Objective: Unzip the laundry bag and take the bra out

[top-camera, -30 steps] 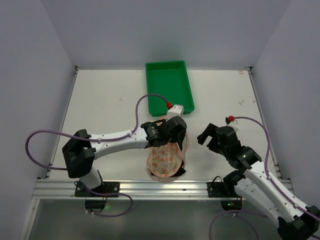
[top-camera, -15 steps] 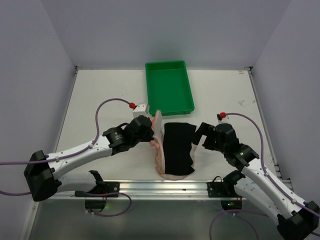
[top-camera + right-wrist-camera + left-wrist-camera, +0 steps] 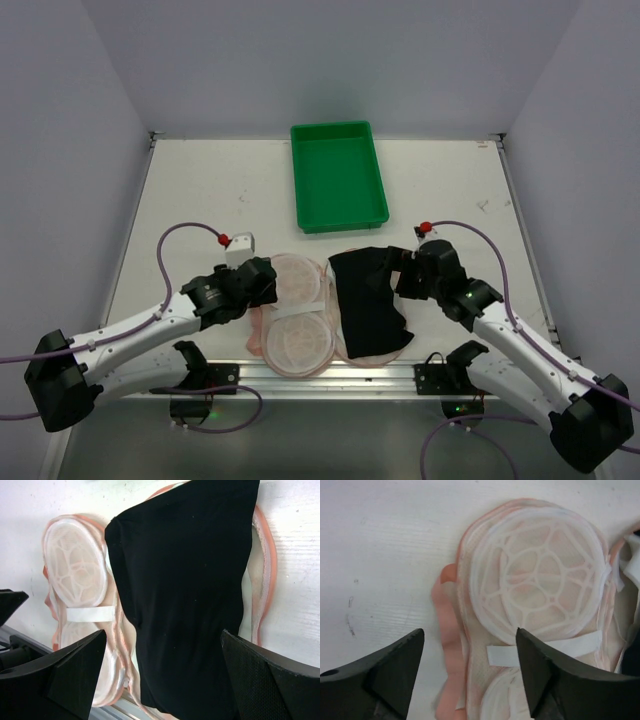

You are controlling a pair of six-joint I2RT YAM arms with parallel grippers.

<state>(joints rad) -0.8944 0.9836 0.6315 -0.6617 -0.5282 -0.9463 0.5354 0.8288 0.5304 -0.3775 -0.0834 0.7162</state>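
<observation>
We see the laundry bag [image 3: 295, 322] unzipped and spread flat on the tabletop [image 3: 200, 190] (mesh side up), with the black bra [image 3: 368, 300] on its right half. Left pincer [image 3: 467, 635] and right pincer [image 3: 164, 635] are both wide open and empty.

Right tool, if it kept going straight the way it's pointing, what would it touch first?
Most likely the black bra, lying dead ahead of the open right tool, on top of the opened laundry bag. How far off it is, I can't tell.
</observation>
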